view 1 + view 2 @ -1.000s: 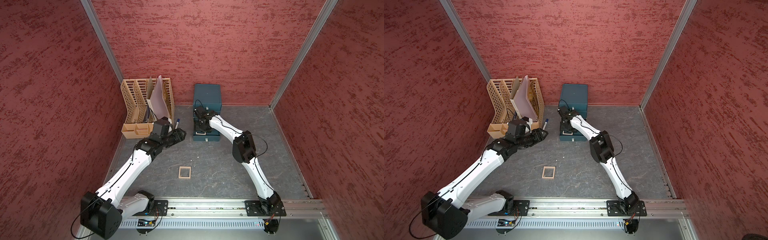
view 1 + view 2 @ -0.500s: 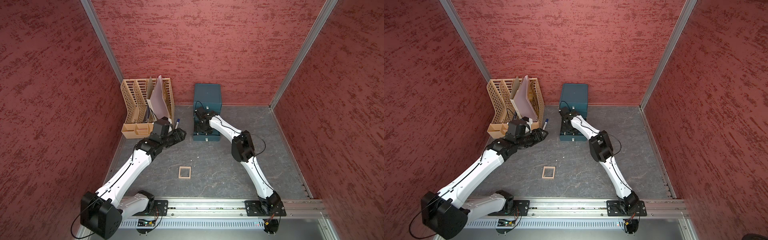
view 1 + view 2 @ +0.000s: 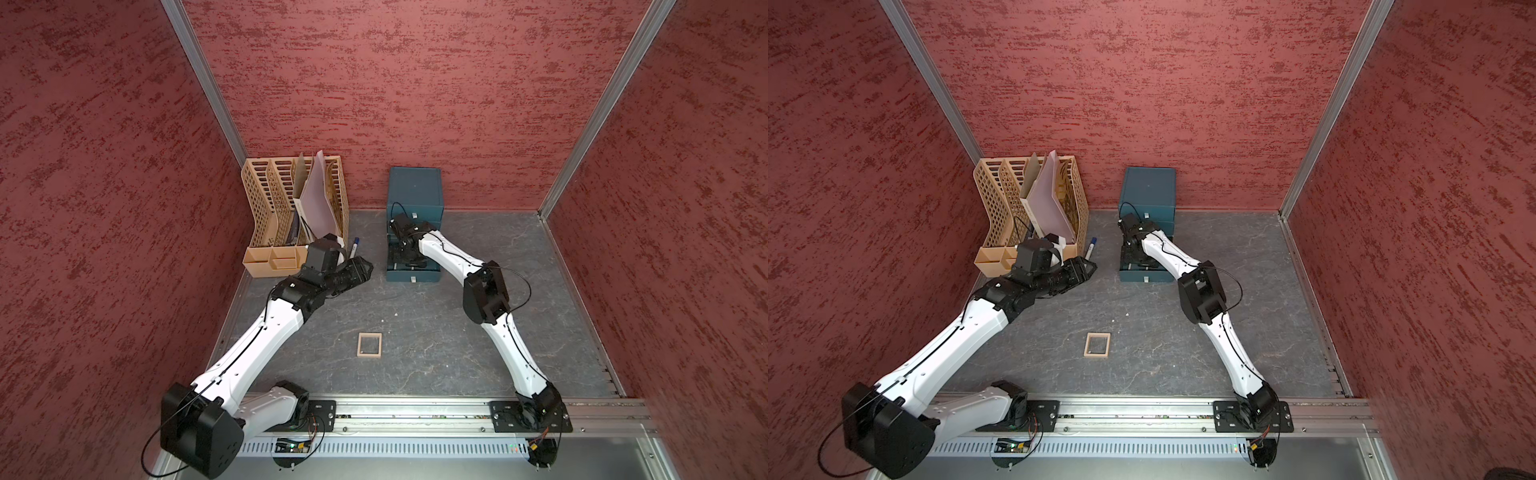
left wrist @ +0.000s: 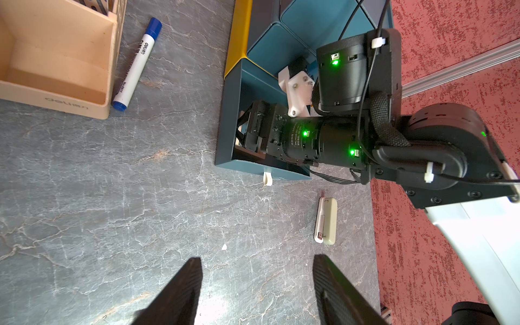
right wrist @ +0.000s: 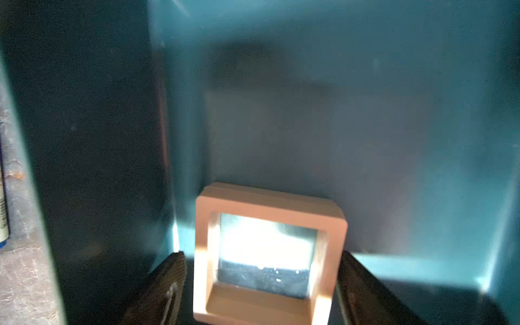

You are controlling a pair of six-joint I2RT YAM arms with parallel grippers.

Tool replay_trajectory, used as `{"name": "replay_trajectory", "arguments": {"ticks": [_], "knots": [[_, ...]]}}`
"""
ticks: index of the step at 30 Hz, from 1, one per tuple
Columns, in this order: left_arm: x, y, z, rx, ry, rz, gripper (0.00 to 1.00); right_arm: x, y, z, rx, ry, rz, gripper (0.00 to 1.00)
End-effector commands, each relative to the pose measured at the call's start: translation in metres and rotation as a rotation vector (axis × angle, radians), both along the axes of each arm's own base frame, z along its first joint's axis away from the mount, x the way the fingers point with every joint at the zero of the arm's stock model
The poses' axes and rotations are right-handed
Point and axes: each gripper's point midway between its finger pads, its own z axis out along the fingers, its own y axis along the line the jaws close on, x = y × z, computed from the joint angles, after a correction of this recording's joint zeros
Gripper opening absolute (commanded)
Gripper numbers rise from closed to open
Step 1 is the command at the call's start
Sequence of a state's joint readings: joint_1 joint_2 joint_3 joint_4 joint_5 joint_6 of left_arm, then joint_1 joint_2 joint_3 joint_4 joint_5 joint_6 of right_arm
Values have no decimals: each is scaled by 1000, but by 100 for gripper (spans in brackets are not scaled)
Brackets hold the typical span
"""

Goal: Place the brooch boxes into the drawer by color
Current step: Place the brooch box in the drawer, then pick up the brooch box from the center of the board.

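Grey marbled desk (image 3: 436, 353) between red walls carries the teal chest (image 3: 414, 189), one drawer (image 3: 401, 275) pulled out. The right fingers (image 5: 168, 281) reach inside it, apart on either side of a pinkish-beige brooch box (image 5: 267, 202). The left fingers (image 4: 185, 287) hang apart, empty, over the desk. A second brooch box (image 3: 369, 345) lies on the desk, well apart from the chest.

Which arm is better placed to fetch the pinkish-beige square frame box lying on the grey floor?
Left, likely: the left gripper hangs open and empty, while the right gripper sits inside the dark teal drawer around another beige box. The frame lies nearer the left arm's base.
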State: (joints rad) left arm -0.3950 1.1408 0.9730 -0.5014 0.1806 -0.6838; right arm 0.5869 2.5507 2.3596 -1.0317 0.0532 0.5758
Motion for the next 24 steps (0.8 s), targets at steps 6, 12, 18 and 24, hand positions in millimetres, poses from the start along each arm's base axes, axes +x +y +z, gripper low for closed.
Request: {"name": "replay_trajectory", "arguments": {"ticks": [6,12,18,24], "knots": [[1,-4,7,-5,-20,-6,66,17,-1,86,59,-182,-10,88],[1,-3,5,-5,-19,-1,66,12,2,129,103,-249,-11,88],[2,-3,4,-6,-22,3,66,-3,8,159,124,-293,0,89],[3,-3,5,-11,-24,3,66,-23,8,179,163,-312,1,89]]}}
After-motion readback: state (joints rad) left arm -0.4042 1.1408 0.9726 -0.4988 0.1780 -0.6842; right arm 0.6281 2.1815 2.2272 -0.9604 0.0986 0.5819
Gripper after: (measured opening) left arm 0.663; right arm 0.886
